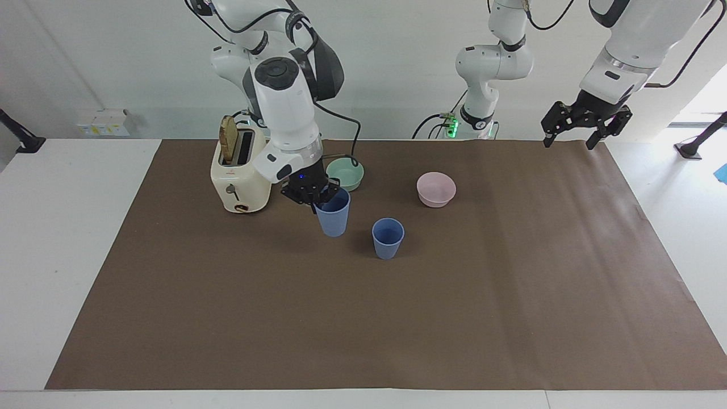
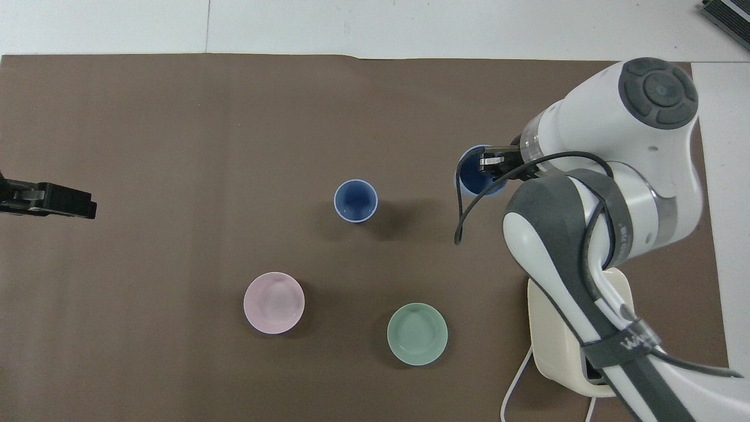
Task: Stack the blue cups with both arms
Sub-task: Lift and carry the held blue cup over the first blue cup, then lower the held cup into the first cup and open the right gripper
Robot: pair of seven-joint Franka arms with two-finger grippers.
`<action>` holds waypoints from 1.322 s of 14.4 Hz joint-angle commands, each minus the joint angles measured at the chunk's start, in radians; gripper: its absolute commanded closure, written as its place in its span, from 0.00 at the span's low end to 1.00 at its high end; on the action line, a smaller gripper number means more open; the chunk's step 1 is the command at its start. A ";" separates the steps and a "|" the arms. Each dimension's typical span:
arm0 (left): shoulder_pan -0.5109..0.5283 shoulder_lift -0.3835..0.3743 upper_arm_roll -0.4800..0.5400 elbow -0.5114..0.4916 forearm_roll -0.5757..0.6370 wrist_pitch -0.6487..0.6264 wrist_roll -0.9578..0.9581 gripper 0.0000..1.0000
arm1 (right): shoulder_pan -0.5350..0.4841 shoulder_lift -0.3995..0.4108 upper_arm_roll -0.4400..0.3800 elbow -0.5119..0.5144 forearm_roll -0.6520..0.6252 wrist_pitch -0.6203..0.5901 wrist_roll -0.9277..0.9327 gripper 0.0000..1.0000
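One blue cup (image 1: 388,238) stands upright in the middle of the brown mat; it also shows in the overhead view (image 2: 355,201). My right gripper (image 1: 315,196) is shut on the rim of the second blue cup (image 1: 333,216) and holds it upright in the air, above the mat beside the standing cup, toward the right arm's end. In the overhead view the right gripper (image 2: 498,164) partly covers the held cup (image 2: 474,176). My left gripper (image 1: 571,139) is open and empty and waits in the air over the mat's edge at the left arm's end; its tip also shows in the overhead view (image 2: 70,202).
A cream toaster (image 1: 238,170) with a slice of bread stands near the right arm's base. A mint-green bowl (image 1: 351,170) and a pink bowl (image 1: 435,189) sit nearer to the robots than the standing cup. The brown mat (image 1: 397,318) covers the table.
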 commanded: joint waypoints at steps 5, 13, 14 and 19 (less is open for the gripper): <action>0.007 -0.015 -0.002 -0.007 -0.009 -0.009 0.004 0.00 | 0.103 0.058 0.006 0.025 0.073 0.130 0.059 1.00; 0.007 -0.015 -0.002 -0.007 -0.009 -0.009 0.004 0.00 | 0.137 0.127 0.006 0.036 0.062 0.175 0.112 1.00; 0.009 -0.015 -0.002 -0.007 -0.009 -0.009 0.004 0.00 | 0.137 0.127 0.006 0.030 0.062 0.172 0.112 1.00; 0.009 -0.015 -0.002 -0.007 -0.009 -0.009 0.004 0.00 | 0.135 0.136 0.006 0.013 0.060 0.171 0.112 1.00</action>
